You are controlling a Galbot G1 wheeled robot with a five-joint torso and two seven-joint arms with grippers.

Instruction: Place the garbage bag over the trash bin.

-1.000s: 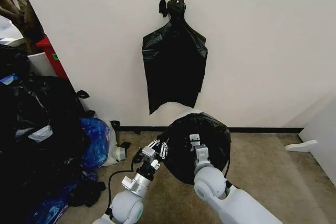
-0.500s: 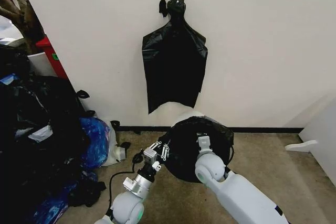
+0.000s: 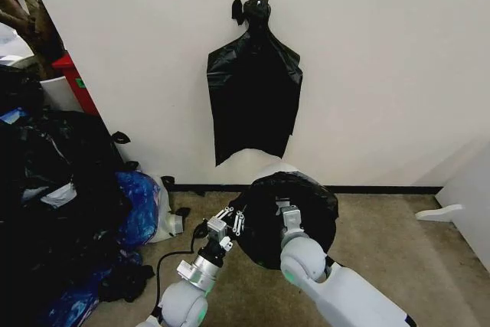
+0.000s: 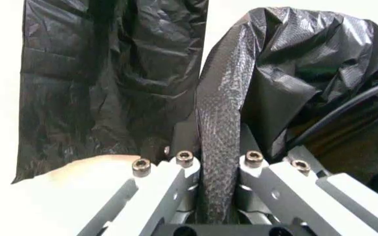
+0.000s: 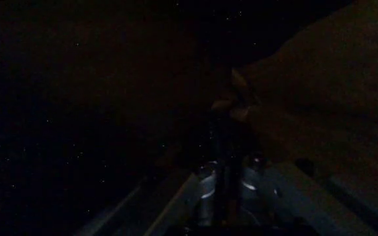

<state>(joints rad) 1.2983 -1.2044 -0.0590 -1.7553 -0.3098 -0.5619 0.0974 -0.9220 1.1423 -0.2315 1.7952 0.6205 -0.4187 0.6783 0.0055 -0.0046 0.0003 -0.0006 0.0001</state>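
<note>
Stretching the garbage bag (image 3: 295, 208) over the trash bin (image 3: 269, 163) by the wall is best done evenly, its edge kept pinched in the left tool (image 4: 218, 169), while the right tool (image 3: 286, 212), grip state unclear, is kept inside the bag.

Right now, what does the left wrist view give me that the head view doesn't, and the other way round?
Left wrist view alone: close up, the left claw is shut on a fold of the garbage bag, the film pinched between its fingers.

Head view alone: the layout. The bag drapes over the trash bin by the wall, the right claw reaches into it, and a heap of stuffed bags lies to the robot's left.

Both: the garbage bag, the left claw, and the flat black bags on the wall hook.
</note>
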